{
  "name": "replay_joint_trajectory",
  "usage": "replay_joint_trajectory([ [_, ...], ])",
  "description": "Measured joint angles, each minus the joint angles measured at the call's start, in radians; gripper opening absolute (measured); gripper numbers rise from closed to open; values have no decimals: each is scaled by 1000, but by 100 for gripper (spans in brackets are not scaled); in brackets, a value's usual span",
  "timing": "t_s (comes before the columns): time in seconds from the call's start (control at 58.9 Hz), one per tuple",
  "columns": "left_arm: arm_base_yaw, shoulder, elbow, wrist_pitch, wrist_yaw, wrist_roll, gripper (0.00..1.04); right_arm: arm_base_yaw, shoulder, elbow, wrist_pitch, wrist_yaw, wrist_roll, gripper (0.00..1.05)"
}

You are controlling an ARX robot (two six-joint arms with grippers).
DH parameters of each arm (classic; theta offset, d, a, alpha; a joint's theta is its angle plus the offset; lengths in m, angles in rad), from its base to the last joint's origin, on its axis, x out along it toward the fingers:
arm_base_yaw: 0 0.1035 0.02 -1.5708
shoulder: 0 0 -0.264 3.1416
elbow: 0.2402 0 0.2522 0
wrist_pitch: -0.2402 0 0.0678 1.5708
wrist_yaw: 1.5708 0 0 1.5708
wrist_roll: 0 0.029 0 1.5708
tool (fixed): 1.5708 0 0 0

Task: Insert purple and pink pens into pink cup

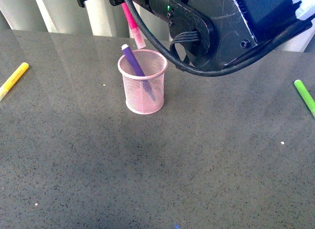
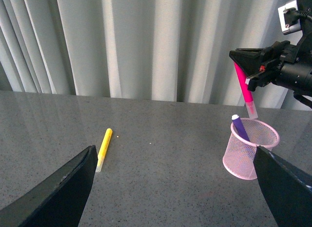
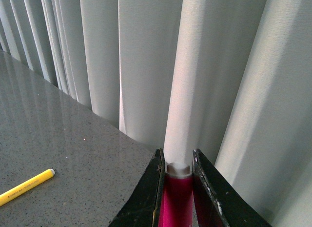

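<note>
**Pink pen hangs over the cup, purple pen is in it**

The pink cup (image 1: 137, 105) stands on the gray counter (image 1: 197, 165), near the back and a bit to the left of the middle. The purple pen (image 1: 134, 61) is inside the cup. It leans to the left, and its top end sticks out over the rim.

The right jaws are closed tight on the pink pen (image 1: 132, 22) and hold it up in the air. The pen is tilted, with its pale cap pointing down. The cap is just above the back rim of the cup. I cannot tell if it touches the rim. In the right wrist view, the two black jaws press on both sides of the pink pen (image 3: 176, 203).

The left jaws are spread wide apart and hold nothing. They hang high over the counter, well off to the left of the cup.

The big black right arm (image 1: 216, 22) and its thick black cable (image 1: 162, 47) fill the top of the front view. They hide what is behind the cup on the right.

A yellow marker (image 1: 14, 79) lies flat on the counter, far to the left. A green marker (image 1: 305, 96) lies at the far right edge. Both are well apart from the cup. A pale curtain (image 2: 146, 41) hangs behind the counter.
</note>
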Motion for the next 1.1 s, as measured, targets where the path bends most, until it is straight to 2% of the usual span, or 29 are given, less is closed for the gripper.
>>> replay_joint_trajectory([
  [0.594, 0, 0, 0, 0, 0, 0, 98, 8, 55, 16, 21, 0, 14, 12],
  [1.035, 0, 0, 0, 0, 0, 0, 98, -5, 55, -60, 27, 8, 22, 12],
  [1.103, 0, 0, 0, 0, 0, 0, 98, -8, 55, -69, 18, 8, 23, 24],
])
